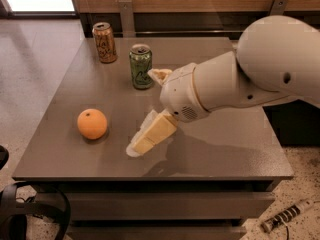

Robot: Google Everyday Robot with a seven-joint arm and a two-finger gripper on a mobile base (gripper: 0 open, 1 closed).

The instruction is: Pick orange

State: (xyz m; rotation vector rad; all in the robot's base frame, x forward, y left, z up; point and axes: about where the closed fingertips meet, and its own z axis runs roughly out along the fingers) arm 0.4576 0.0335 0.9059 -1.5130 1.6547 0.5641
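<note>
The orange (pixel 92 123) is a round fruit with a small dark dimple. It sits on the left part of the grey table (pixel 220 149). My gripper (pixel 143 112) is on the white arm that reaches in from the right. It is open and empty, just right of the orange and apart from it. Its lower finger (pixel 150 135) hangs low over the table, with its tip about a hand's width from the fruit. Its upper finger (pixel 159 75) is close to the green can.
A green drink can (pixel 141 66) stands upright behind the gripper. An orange-brown can (pixel 104 42) stands at the table's far left corner. Black cables (pixel 20 209) lie on the floor at the lower left.
</note>
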